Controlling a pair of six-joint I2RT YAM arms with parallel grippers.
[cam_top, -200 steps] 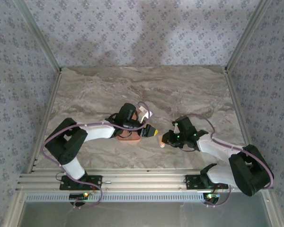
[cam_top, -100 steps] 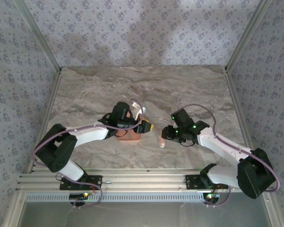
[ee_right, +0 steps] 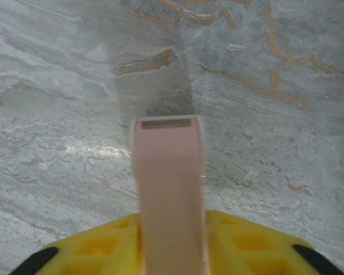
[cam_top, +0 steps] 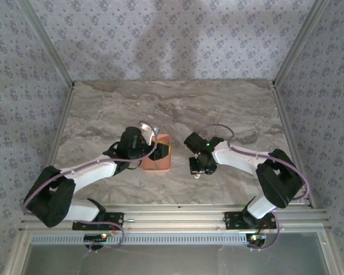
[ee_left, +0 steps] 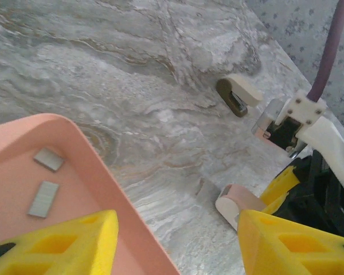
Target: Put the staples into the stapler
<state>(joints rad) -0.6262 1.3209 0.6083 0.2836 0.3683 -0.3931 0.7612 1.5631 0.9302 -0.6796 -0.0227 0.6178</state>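
Note:
A salmon-pink tray (cam_top: 156,163) lies on the marble table, and two small grey staples (ee_left: 49,159) (ee_left: 44,199) rest flat inside it. My left gripper (ee_left: 178,246) is open and hovers over the tray's right rim (ee_left: 103,172), one yellow finger above the tray and the other above the table, with nothing held. In the top view the left gripper (cam_top: 163,150) sits at the tray's far right corner. My right gripper (ee_right: 171,246) is shut on a pink stapler (ee_right: 169,172), which points forward just above the table. That stapler (ee_left: 241,203) is a short way right of the tray.
A tan mini stapler (ee_left: 238,94) lies on the table beyond the right gripper (cam_top: 198,168). Metal rails run along the near edge (cam_top: 172,220), and patterned walls enclose the table on three sides.
My left gripper has drawn back to the left, uncovering the tray. The right gripper has turned, but the pink stapler has stayed in almost the same place.

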